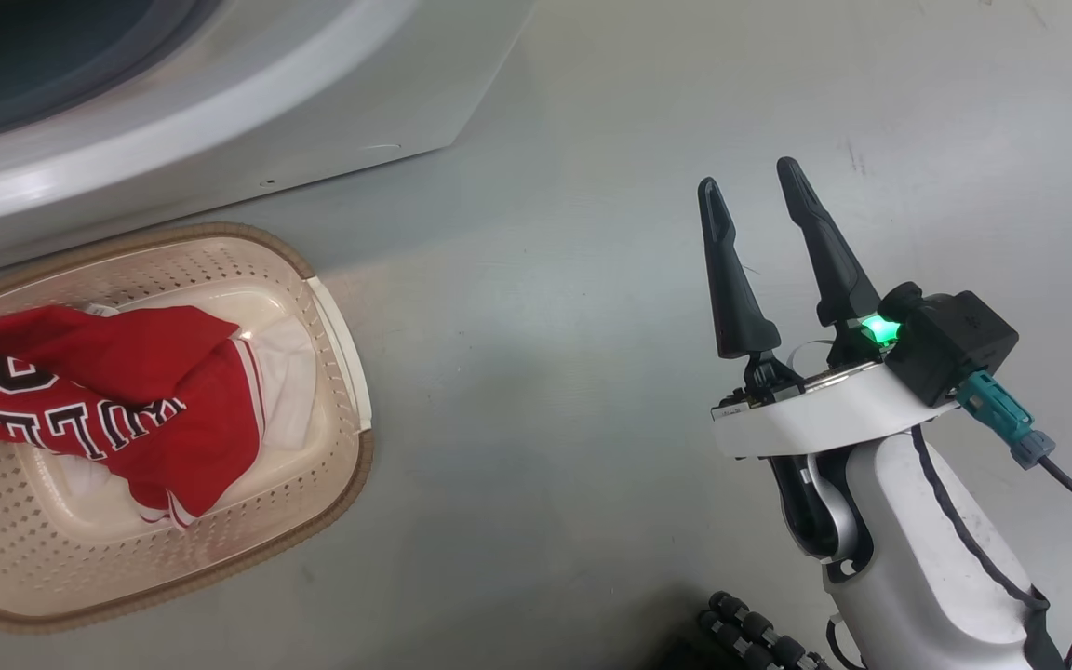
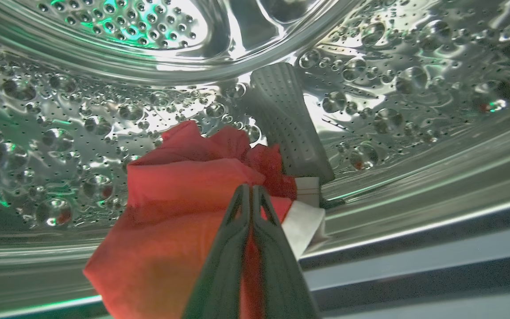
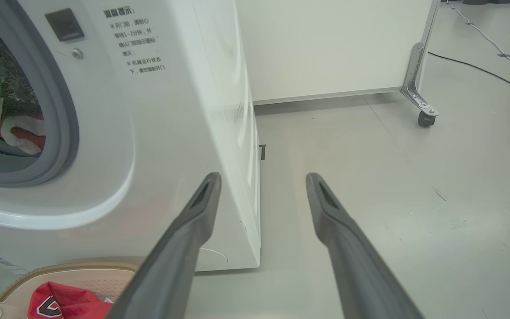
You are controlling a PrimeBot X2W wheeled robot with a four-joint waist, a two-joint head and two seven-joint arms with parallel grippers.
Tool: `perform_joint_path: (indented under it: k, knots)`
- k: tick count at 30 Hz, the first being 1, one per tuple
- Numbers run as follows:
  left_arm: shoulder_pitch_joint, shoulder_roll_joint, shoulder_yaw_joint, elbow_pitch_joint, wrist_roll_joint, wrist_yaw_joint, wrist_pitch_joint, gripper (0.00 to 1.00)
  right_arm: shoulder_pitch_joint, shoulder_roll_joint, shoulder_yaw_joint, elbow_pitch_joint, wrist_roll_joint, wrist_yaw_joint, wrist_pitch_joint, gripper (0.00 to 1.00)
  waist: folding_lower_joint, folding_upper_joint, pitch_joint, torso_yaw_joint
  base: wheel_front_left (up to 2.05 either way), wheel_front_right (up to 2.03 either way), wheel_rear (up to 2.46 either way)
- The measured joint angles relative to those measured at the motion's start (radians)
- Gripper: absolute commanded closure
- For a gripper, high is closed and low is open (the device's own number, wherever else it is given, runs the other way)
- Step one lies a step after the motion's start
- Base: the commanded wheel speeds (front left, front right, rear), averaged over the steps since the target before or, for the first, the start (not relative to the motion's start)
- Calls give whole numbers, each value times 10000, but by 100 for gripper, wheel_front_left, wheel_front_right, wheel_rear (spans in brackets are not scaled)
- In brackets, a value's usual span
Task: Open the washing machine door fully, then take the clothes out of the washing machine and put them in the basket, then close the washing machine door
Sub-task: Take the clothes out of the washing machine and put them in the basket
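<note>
Clothes, in drum: bright red fabric garment (image 2: 179, 212) with a white band at its right edge, bunched low inside the drum of the washing machine; one fold is nipped by the claw.
Left gripper (image 2: 251, 188): reaching into the drum; two long dark fingers pressed tight together, clamped on the red garment.
Drum (image 2: 414, 79): shiny perforated steel, dimpled all round; a grey ribbed plastic paddle (image 2: 286, 124) stands just behind the garment.
Washing machine (image 3: 171, 133): big white front-loading cabinet at the far left. Its round opening is ringed by a grey rubber gasket (image 3: 67, 133), with red and white cloth visible through it. A printed notice (image 3: 135, 40) in dark characters sits on the upper front.
Basket (image 1: 364, 465): small cream perforated plastic, rounded-rectangular, with a brown woven-look rim; on the floor just in front of the machine, at the left.
Clothes, in basket: crumpled red jersey (image 1: 127, 372) with black-and-white lettering, lying over white cloth (image 1: 289, 372) and reaching the left rim.
Right gripper (image 1: 748, 177): at the right, well apart from basket and machine, above bare floor; fingers spread wide with nothing between them; green lamp (image 1: 880, 328) lit at the wrist.
Floor (image 1: 592, 419): smooth pale grey, lightly scuffed.
Background: white panel (image 3: 326, 44) on a metal leg with a small black castor (image 3: 424, 118), far right; dark cable (image 3: 481, 66) trailing on the floor beyond.
</note>
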State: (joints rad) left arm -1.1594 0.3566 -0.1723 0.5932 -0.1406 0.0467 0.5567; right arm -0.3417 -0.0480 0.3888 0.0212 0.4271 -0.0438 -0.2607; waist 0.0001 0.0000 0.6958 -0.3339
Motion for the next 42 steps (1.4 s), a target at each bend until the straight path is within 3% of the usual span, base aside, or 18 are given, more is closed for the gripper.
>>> perform_joint_path:
  k: [26, 42]
  knots:
    - [2729, -1783, 472, -1229, -734, 422, -4608, 100, 247, -6, -487, 376, -997, 77, 0, 0, 0, 0, -962, 836, 0, 0, 0]
    - [4708, -2556, 677, -1962, -1154, 539, -6652, 100, 808, -56, -796, 648, -1494, 251, 0, 0, 0, 0, -2060, 1631, 0, 0, 0]
